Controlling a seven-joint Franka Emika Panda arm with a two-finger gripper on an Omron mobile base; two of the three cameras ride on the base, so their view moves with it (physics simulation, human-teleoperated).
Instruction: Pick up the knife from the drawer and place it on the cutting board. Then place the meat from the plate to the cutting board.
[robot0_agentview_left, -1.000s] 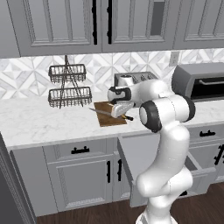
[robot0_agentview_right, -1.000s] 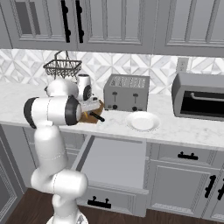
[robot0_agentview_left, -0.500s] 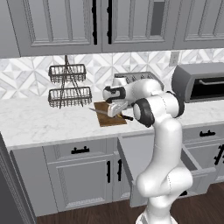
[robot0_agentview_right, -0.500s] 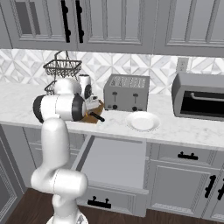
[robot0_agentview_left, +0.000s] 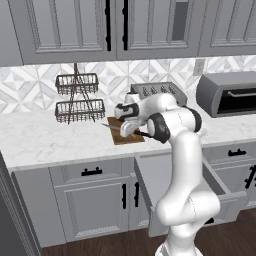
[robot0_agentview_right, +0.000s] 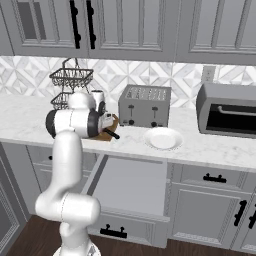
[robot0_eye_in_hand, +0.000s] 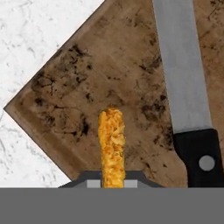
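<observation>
Now over the counter, the robot's gripper (robot0_eye_in_hand: 113, 183) pinches the meat (robot0_eye_in_hand: 111, 146), a small orange-tan strip that juts out from between the closed tips above the cutting board (robot0_eye_in_hand: 100, 92). Beside it in the hand view, the knife (robot0_eye_in_hand: 186, 96) lies flat on the brown board, silver blade stretching away and black handle nearest the camera, apart from the meat. One corner of the board points out onto the white marble counter (robot0_eye_in_hand: 30, 39).

From the left base view, the gripper (robot0_agentview_left: 126, 131) hangs low at the board (robot0_agentview_left: 120, 136), with the knife's blade (robot0_agentview_left: 111, 126) poking out past the hand. A two-tier wire basket (robot0_agentview_left: 78, 97) stands to one side of the board and a toaster (robot0_agentview_left: 155, 90) behind it.

From the right base view, the white plate (robot0_agentview_right: 162, 138) rests on the counter in front of the toaster, well apart from the board (robot0_agentview_right: 106, 134). Below, the wide grey drawer (robot0_agentview_right: 131, 186) stands pulled open. A toaster oven (robot0_agentview_right: 228, 110) sits farther along the counter.
</observation>
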